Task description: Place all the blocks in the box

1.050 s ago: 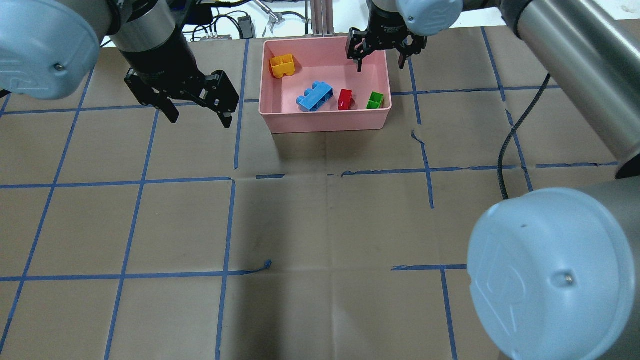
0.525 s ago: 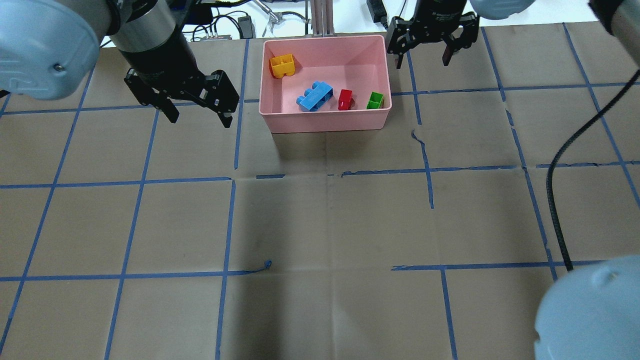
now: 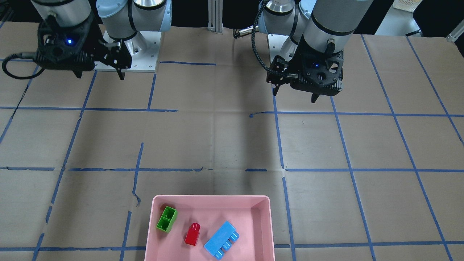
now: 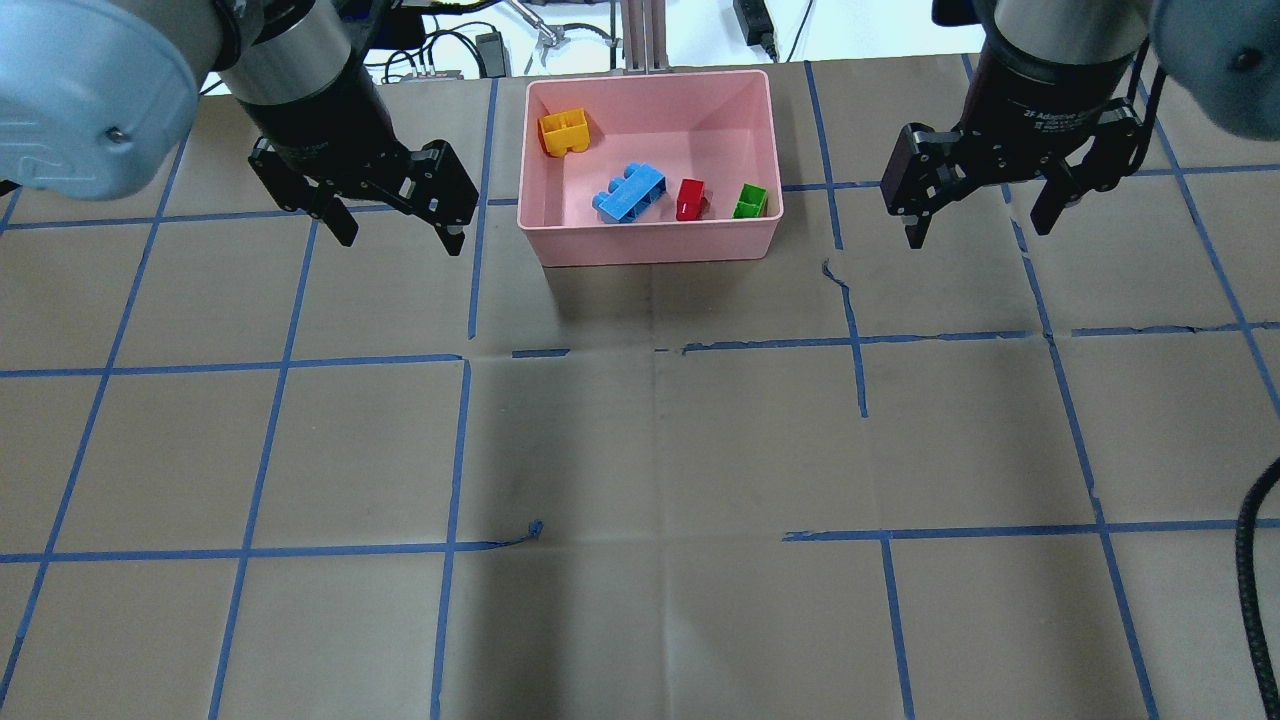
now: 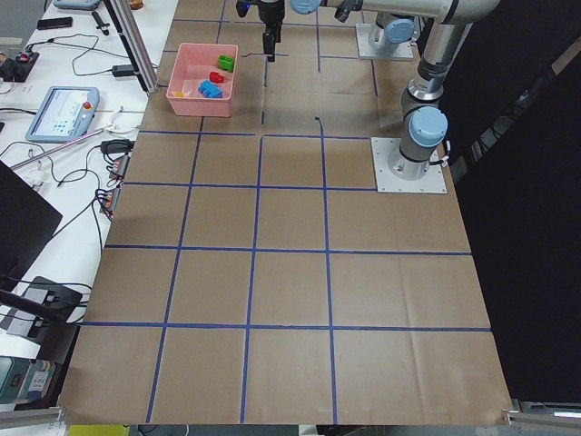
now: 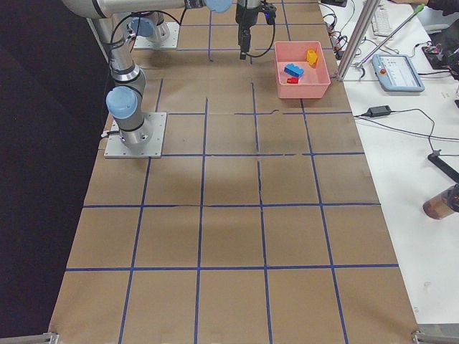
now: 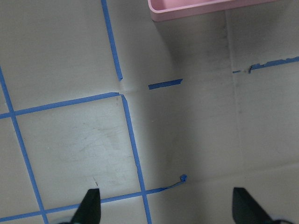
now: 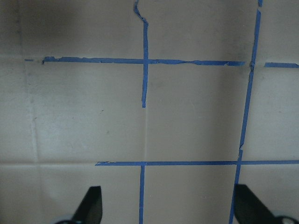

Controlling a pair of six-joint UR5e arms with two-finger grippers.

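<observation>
– Two grippers, overhead view: how do you read them?
– I read the left gripper (image 4: 400,240) at upper left, fingers spread wide and holding nothing, above the paper-covered table (image 4: 640,450). The right gripper (image 4: 980,232) at upper right is likewise spread and empty. Each is well apart from the box (image 4: 650,250).
– And farther back?
– The box sits at top centre, near the table's far edge. All four blocks lie inside. Along its near wall, left to right: blue block (image 4: 630,192), red block (image 4: 690,198), green block (image 4: 749,201). The yellow block (image 4: 563,131) lies in the far left corner, apart from the others.
– Wrist views?
– I get blue tape lines (image 8: 145,84) above parted fingertips. The left one catches the box's corner at its top edge.
</observation>
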